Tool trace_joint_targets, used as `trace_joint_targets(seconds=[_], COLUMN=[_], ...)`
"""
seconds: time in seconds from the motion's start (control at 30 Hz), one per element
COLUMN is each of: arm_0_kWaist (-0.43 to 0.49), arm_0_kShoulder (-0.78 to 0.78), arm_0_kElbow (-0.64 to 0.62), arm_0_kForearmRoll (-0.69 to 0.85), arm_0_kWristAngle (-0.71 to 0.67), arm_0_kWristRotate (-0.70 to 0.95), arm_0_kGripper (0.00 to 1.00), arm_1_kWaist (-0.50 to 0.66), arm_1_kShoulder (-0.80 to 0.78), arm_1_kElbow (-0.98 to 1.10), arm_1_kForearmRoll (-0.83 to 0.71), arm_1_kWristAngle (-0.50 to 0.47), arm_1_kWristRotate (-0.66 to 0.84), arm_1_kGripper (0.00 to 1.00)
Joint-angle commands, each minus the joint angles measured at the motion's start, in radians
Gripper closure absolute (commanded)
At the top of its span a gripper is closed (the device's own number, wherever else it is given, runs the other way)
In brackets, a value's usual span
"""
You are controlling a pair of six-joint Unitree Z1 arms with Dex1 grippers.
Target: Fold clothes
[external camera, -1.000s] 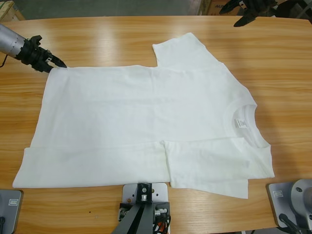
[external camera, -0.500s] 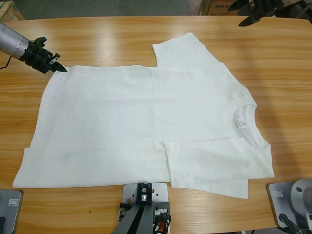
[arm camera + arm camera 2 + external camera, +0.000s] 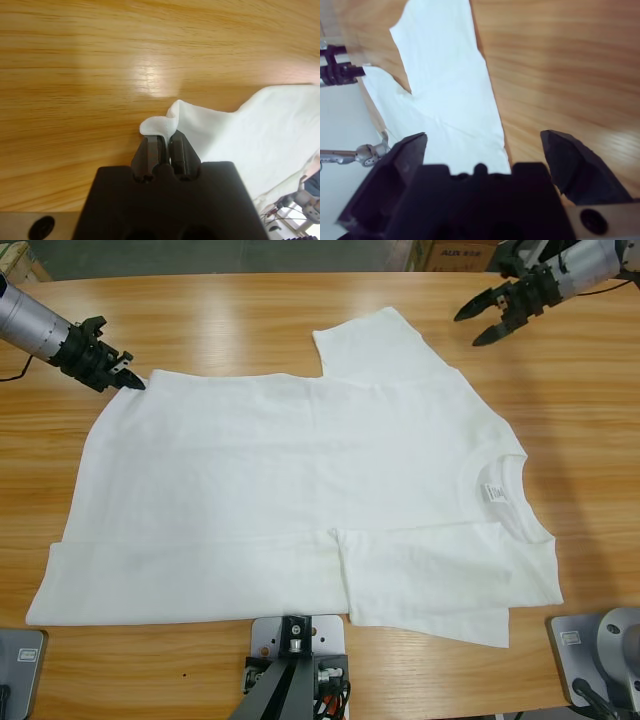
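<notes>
The clothes are one white T-shirt (image 3: 300, 490) spread flat on the wooden table, neck and label toward the right, its near sleeve folded in over the body. My left gripper (image 3: 128, 380) is at the far left and is shut on the shirt's far hem corner (image 3: 162, 125), which bunches up between the jaws. My right gripper (image 3: 478, 325) hovers open over bare table at the far right, a little beyond the far sleeve (image 3: 370, 340). That sleeve (image 3: 445, 65) shows ahead of its spread jaws, untouched.
Bare wood (image 3: 230, 320) runs along the far side of the table and to the right of the shirt's neck. A cardboard box (image 3: 455, 252) stands beyond the table's far edge.
The right gripper has come down from the far right edge toward the far sleeve. The left gripper has shifted slightly right, carrying the hem corner with it.
</notes>
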Motion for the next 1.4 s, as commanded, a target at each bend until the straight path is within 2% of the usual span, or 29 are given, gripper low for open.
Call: trace_joint_targets(seconds=[0.03, 0.2, 0.43, 0.87, 1.23, 1.33, 1.4], arm_0_kWaist=[-0.011, -0.010, -0.013, -0.012, -0.012, -0.012, -0.010], arm_0_kShoulder=[0.047, 0.046, 0.027, 0.023, 0.021, 0.020, 0.022], arm_0_kElbow=[0.000, 0.002, 0.003, 0.003, 0.010, 0.011, 0.011], arm_0_kForearmRoll=[0.010, 0.012, 0.029, 0.033, 0.036, 0.036, 0.036], arm_0_kWristAngle=[0.012, 0.013, 0.025, 0.032, 0.036, 0.038, 0.038], arm_0_kWristRotate=[-0.005, -0.003, -0.003, -0.002, -0.002, -0.002, -0.002], arm_0_kGripper=[1.000, 1.000, 1.000, 1.000, 1.000, 1.000, 1.000], arm_1_kWaist=[0.060, 0.060, 0.060, 0.083, 0.101, 0.103, 0.103], arm_1_kShoulder=[0.033, -0.001, 0.007, 0.024, 0.053, 0.053, 0.033], arm_1_kElbow=[0.064, 0.159, 0.152, 0.136, 0.108, 0.100, 0.099], arm_1_kForearmRoll=[-0.003, -0.053, -0.055, -0.051, -0.041, -0.035, -0.034], arm_1_kWristAngle=[-0.008, -0.007, -0.004, 0.006, 0.085, 0.079, 0.037], arm_1_kWristRotate=[-0.019, -0.019, -0.009, 0.025, -0.003, -0.004, -0.005], arm_1_kGripper=[0.117, 0.175, 0.277, 0.278, 0.280, 0.279, 0.276])
